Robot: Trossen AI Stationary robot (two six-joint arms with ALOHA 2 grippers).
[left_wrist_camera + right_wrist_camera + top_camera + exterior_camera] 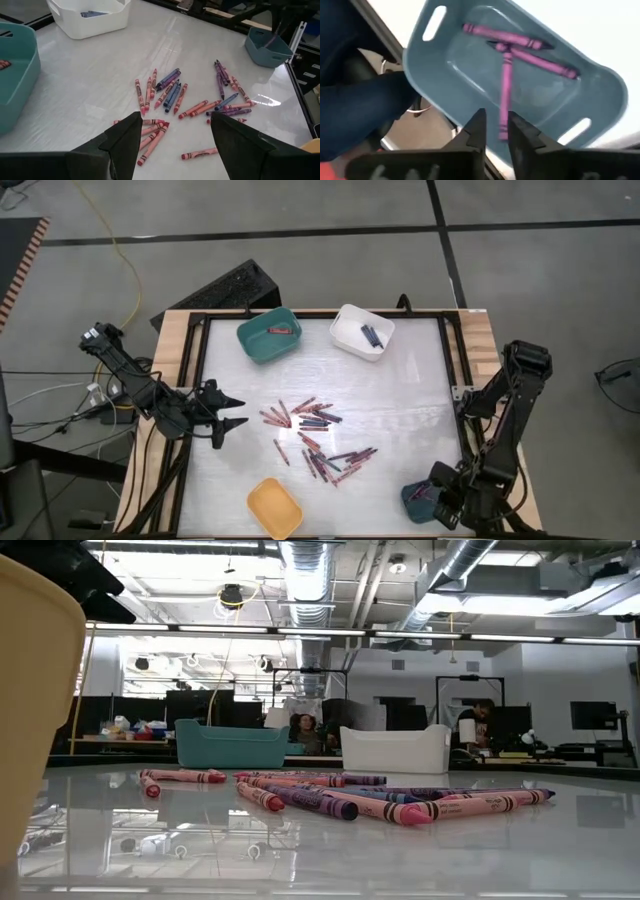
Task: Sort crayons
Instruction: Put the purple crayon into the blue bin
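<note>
White and glossy, the table (400, 390) fills the high view; the crayons (315, 435) lie scattered around its middle, reds, pinks and dark blues mixed; a teal bin (268, 335) holding two red crayons sits at the far edge, a white bin (361, 330) with dark blue ones just beside it toward the right; a yellow bin (274, 507) stands at the near edge; a blue-grey bin (420, 498) sits by the near right corner, with the right gripper (445, 502) over it; the left gripper (232, 412) hangs above the left side of the table, fingers spread wide, holding nothing.

Low view; crayons (330, 795) lie flat across the middle of the table, some touching, some crossing; the teal bin (231, 744) and white bin (394, 749) stand upright behind them at the far edge; the yellow bin's wall (35, 690) fills the near left; people sit in the room beyond.

Left wrist view; the left gripper (172, 131) gapes wide and empty above the crayons (172, 92); the blue-grey bin (267, 46) shows farther off.

Right wrist view; the right gripper (495, 131) hangs over the blue-grey bin (435, 60), fingers narrowly parted; a pink crayon (505, 92) lies flat below the tips, released; two more pink crayons lie crossed on the bin floor.
</note>
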